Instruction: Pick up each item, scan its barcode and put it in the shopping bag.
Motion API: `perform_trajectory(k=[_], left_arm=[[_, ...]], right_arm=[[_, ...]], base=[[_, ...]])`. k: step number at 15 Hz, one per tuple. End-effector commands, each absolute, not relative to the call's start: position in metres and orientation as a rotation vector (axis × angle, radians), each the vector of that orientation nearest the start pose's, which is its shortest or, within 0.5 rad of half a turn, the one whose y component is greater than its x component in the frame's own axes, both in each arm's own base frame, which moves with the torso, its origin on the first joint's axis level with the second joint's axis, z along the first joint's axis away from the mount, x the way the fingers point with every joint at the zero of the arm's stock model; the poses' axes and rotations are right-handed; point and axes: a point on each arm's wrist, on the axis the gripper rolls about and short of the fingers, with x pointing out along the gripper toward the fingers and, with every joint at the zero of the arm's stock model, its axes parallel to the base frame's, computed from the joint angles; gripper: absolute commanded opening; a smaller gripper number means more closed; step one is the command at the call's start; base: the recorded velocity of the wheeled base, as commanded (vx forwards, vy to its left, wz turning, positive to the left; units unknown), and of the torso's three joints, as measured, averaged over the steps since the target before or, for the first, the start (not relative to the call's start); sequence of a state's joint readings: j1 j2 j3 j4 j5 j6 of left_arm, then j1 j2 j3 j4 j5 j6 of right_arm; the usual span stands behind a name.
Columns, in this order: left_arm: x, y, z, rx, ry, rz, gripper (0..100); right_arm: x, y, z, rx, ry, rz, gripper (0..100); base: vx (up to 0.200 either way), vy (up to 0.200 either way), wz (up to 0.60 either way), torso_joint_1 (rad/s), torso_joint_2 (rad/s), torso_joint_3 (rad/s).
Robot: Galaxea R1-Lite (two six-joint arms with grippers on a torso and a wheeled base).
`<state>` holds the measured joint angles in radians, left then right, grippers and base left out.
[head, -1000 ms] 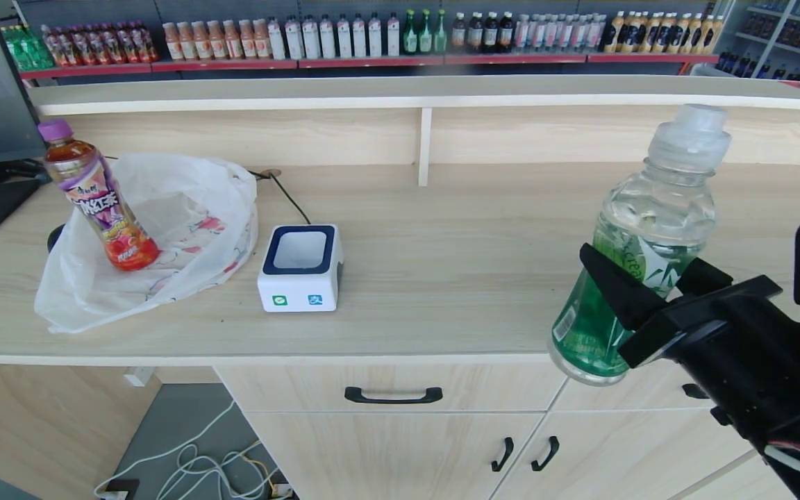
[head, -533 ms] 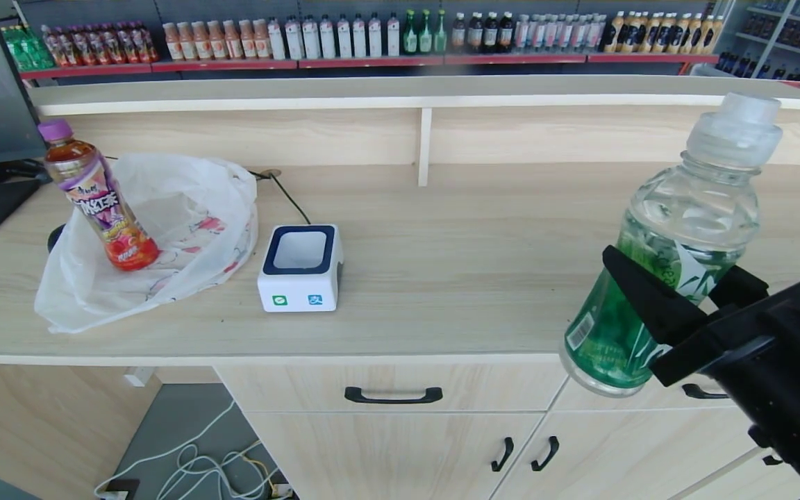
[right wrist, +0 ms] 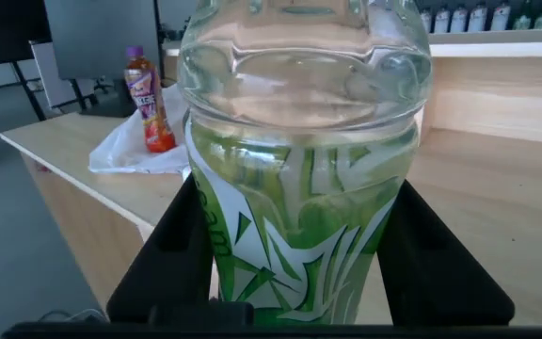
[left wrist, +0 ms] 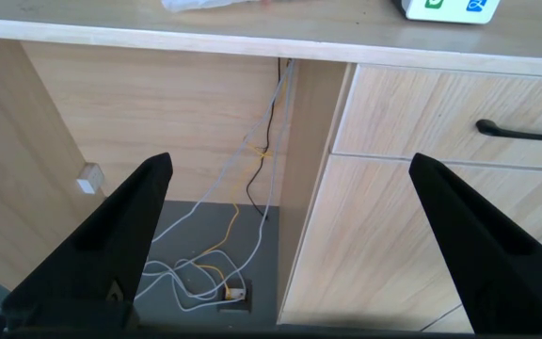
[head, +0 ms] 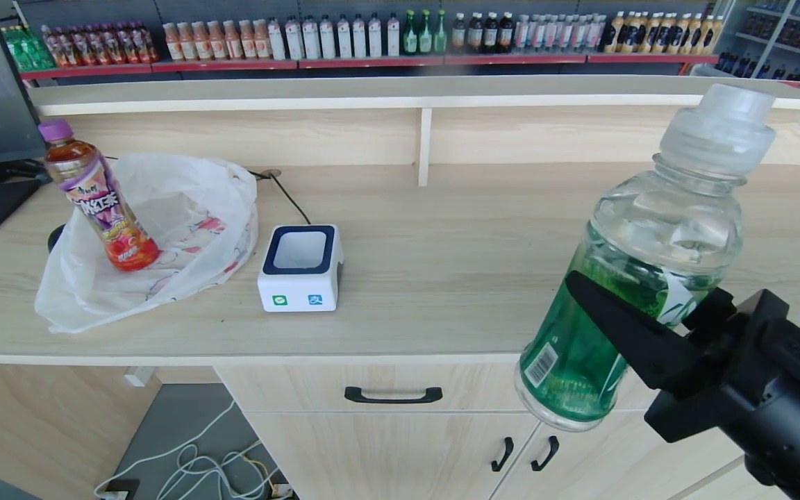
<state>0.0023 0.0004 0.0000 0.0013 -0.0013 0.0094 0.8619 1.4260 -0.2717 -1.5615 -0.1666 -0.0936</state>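
Head view: the right gripper [head: 650, 305] pinched a clear, green-labelled plastic bottle [head: 657, 236] in its jaws above the table's [head: 442, 278] front right edge.
Left wrist view: the left gripper [left wrist: 290, 169] held its jaws spread below the front edge.
Right wrist view: jaws flanked the bottle.

Bright, even indoor light (soft, from overhead); faint shadow beside the scanner [head: 299, 267], highlights glint on the bottle [head: 664, 229].
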Motion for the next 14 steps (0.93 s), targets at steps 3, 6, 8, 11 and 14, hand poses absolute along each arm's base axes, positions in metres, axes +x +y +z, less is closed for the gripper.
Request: perform_trajectory(k=[3,6,8,11,14], left_arm=[[-0.023,0.0,0.075,0.009,0.002,0.002,100],[-0.023,0.0,0.075,0.009,0.002,0.002,100],[-0.023,0.0,0.075,0.009,0.002,0.002,100],[-0.023,0.0,0.075,0.009,0.002,0.002,100],[-0.023,0.0,0.075,0.009,0.002,0.002,100]], right_arm=[[0.126,0.146,0.207,0.17,-0.375,0.809,0],[0.125,0.149,0.213,0.263,-0.36,0.952,0],[0.126,0.152,0.214,0.298,-0.344,1.001,0],[0.131,0.157,0.224,0.33,-0.371,1.011,0],[0.132,0.159,0.229,0.338,-0.392,1.013,0]], base=[[0.0,0.0,0.0,0.0,0.0,0.0],[0.0,0.0,0.0,0.0,0.0,0.0],[0.0,0.0,0.0,0.0,0.0,0.0],[0.0,0.0,0.0,0.0,0.0,0.0],[0.0,0.0,0.0,0.0,0.0,0.0]])
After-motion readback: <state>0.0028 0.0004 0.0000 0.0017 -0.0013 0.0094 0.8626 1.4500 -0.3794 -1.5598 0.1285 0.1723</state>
